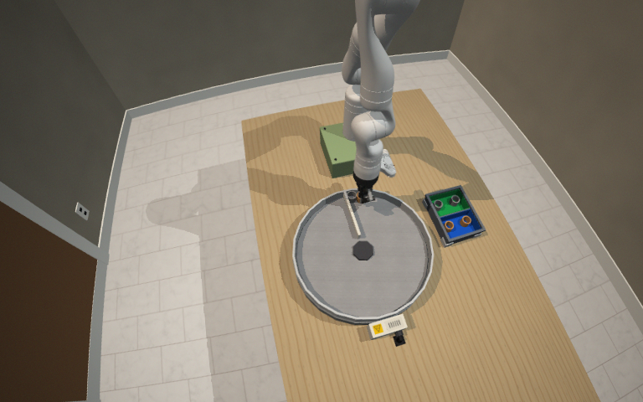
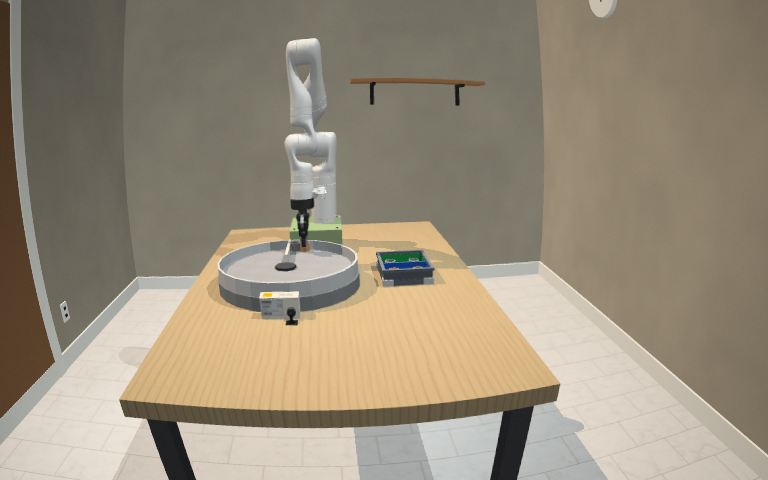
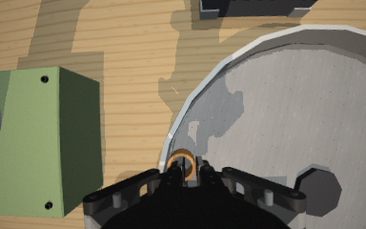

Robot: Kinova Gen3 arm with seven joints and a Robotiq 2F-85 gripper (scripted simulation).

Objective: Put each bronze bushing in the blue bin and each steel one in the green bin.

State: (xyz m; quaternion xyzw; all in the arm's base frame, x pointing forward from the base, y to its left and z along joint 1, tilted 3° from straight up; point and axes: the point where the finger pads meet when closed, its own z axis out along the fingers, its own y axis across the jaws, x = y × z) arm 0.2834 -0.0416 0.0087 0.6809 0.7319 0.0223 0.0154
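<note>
Black jaws of the gripper (image 1: 365, 201) (image 2: 304, 243) (image 3: 192, 165) stand slightly apart, pinching nothing; the bronze bushing (image 2: 305, 248) (image 3: 181, 152) sits at lower centre of the wrist view, at their gap, on the turntable (image 1: 331, 270) (image 2: 334, 284) (image 3: 286, 119).

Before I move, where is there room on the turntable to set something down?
The broad stretch of turntable between its dark center hub and the white labeled box looks free. It is crowded by the far rim, where the end effector, bronze bushing and pale bar bunch together.
</note>
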